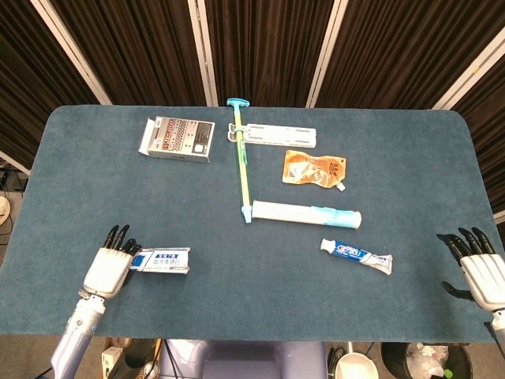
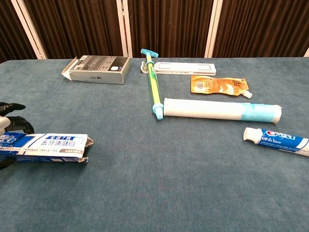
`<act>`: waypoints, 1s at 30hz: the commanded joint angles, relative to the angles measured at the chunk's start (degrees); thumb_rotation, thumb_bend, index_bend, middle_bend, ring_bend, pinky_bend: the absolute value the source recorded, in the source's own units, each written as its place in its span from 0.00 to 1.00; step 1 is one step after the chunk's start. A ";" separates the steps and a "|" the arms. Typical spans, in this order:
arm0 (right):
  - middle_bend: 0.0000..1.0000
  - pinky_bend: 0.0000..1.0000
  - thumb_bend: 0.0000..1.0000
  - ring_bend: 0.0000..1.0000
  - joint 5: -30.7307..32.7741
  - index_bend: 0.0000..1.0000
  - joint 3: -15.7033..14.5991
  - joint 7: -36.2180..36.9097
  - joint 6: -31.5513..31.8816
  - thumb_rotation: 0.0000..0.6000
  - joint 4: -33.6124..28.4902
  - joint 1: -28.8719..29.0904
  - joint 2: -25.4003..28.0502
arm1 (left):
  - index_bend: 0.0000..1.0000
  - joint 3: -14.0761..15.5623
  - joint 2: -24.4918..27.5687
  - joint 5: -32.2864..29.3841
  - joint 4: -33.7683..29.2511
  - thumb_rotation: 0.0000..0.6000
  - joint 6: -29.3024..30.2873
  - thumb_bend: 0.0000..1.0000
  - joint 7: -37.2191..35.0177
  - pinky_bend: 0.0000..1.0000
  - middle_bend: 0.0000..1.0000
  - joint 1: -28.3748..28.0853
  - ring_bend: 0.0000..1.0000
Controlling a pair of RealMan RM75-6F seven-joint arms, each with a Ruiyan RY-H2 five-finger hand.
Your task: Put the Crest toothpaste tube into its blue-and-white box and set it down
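My left robot hand (image 1: 108, 267) grips the box (image 1: 160, 260); I should keep its open flap facing the toothpaste tube (image 1: 357, 255), right robot hand (image 1: 483, 272) spread empty.

The toothpaste tube (image 2: 277, 140) bore the brand name "Crest" in white and red on blue. The blue-and-white box (image 2: 46, 144) carried a large "7" and Chinese characters, too small to read surely.

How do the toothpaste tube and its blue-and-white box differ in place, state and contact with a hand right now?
The box lies toward the table's left front, the toothpaste tube toward the right front. The left hand is at the box's end; no hand is near the tube, and the right hand sits apart at the table's edge. The box's free end flap is open; the tube is capped. Both lie flat.
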 commanded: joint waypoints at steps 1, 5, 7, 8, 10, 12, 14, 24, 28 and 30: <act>0.22 0.00 0.19 0.09 0.13 0.16 -0.05 -0.20 0.07 1.00 -0.09 -0.20 0.21 | 0.33 0.00 -0.52 0.59 0.56 1.00 0.57 0.39 -0.31 0.02 0.26 0.09 0.04; 0.22 0.00 0.19 0.09 0.36 0.17 0.02 -0.68 -0.06 1.00 -0.27 -0.23 0.27 | 0.34 -0.12 -0.97 1.34 1.22 1.00 1.54 0.39 -1.54 0.06 0.28 0.32 0.07; 0.22 0.00 0.19 0.09 0.41 0.17 0.08 -0.91 0.02 1.00 -0.46 -0.26 0.31 | 0.34 -0.26 -0.94 1.57 1.24 1.00 1.86 0.39 -2.39 0.07 0.29 0.38 0.08; 0.22 0.00 0.19 0.09 0.40 0.17 0.12 -0.99 0.08 1.00 -0.59 -0.26 0.34 | 0.35 -0.35 -0.86 1.69 1.20 1.00 2.03 0.39 -2.97 0.07 0.30 0.41 0.08; 0.22 0.00 0.19 0.09 0.28 0.17 0.17 -1.20 0.19 1.00 -0.83 -0.20 0.43 | 0.36 -0.54 -0.64 1.84 1.02 1.00 2.37 0.39 -3.84 0.07 0.32 0.49 0.09; 0.23 0.00 0.19 0.09 0.11 0.17 0.25 -1.55 0.22 1.00 -1.15 -0.04 0.48 | 0.36 -0.75 -0.24 2.03 0.58 1.00 2.85 0.39 -4.78 0.10 0.34 0.61 0.11; 0.23 0.00 0.19 0.09 -0.03 0.17 0.30 -1.89 0.23 1.00 -1.47 0.08 0.51 | 0.36 -0.84 0.16 2.38 0.46 1.00 3.41 0.39 -5.06 0.14 0.36 0.75 0.15; 0.24 0.00 0.19 0.09 -0.11 0.17 0.48 -3.12 0.29 1.00 -2.26 0.27 0.53 | 0.39 -1.18 1.65 3.07 -0.23 1.00 4.87 0.39 -6.64 0.15 0.43 1.30 0.16; 0.24 0.00 0.19 0.09 0.04 0.17 0.84 -3.41 0.26 1.00 -2.42 0.53 0.60 | 0.40 -1.80 2.55 3.63 -1.29 1.00 5.98 0.39 -7.19 0.15 0.42 1.38 0.16; 0.24 0.00 0.19 0.09 -0.12 0.17 0.84 -3.67 -0.09 1.00 -2.64 0.83 0.67 | 0.40 -2.30 3.20 3.93 -2.27 1.00 6.68 0.39 -7.44 0.15 0.42 1.38 0.16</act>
